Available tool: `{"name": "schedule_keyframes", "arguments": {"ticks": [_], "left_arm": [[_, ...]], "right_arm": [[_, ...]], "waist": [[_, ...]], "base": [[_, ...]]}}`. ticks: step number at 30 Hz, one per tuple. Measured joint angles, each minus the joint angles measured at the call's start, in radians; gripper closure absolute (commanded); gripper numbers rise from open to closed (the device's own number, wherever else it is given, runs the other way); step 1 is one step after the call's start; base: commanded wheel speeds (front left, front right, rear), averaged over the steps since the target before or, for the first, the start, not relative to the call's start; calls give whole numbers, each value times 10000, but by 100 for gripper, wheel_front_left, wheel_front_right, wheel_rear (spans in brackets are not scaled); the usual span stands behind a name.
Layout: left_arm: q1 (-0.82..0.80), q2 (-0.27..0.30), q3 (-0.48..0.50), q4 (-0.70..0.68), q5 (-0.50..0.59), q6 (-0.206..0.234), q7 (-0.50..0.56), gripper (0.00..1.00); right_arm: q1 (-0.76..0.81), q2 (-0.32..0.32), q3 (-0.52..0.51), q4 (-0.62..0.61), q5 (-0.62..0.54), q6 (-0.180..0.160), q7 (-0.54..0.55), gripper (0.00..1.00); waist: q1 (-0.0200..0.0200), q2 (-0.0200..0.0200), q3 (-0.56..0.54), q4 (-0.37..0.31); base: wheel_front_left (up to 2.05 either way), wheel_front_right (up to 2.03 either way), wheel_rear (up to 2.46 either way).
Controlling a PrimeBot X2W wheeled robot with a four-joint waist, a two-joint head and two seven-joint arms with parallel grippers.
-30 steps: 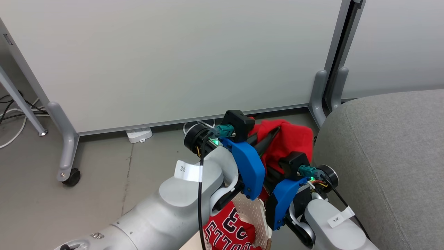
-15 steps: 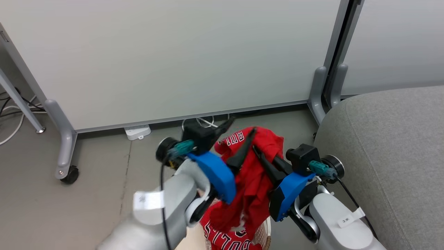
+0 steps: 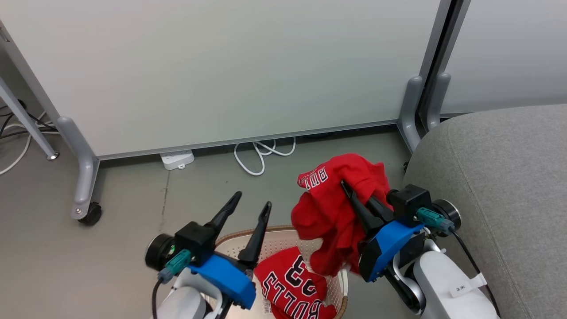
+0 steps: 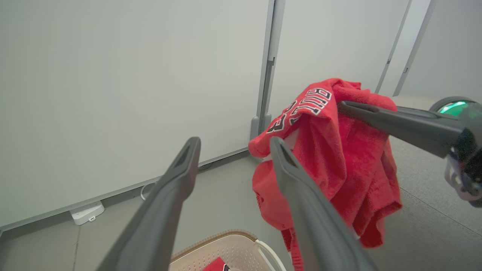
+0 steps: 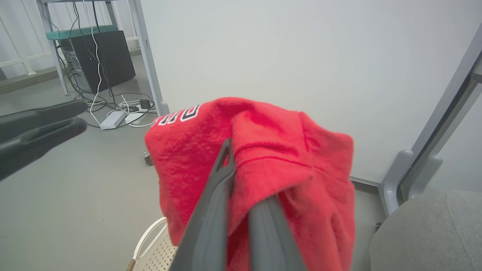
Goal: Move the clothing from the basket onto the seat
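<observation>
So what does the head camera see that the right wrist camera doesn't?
Head view: the BULLS jersey lying in the basket. Right wrist view: a black computer box beside tangled cables. Both: the red garment pinched in the shut right gripper, the open left gripper, the basket's rim and the grey seat.

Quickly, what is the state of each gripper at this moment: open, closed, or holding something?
Left gripper: open, holding nothing.
Right gripper: closed, holding a soft red fabric garment with black-and-white lettering.
</observation>
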Motion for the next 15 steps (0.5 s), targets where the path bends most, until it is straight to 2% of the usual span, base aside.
{"name": "schedule_keyframes", "arguments": {"ticks": [8,15], "left_arm": [[1575,-382,1998,-593,1074,-221,-2,0],[2006,-660,2660,-717,1547,-318,-2,0]], "right_arm": [[360,2,-366,-606,-184,0,307,100],[550,6,-489,-840,-255,0,439,100]], "waist": [[0,0,15,-13],[-1,0,-8,19]], "base": [[0,0,0],[0,0,0]]}}
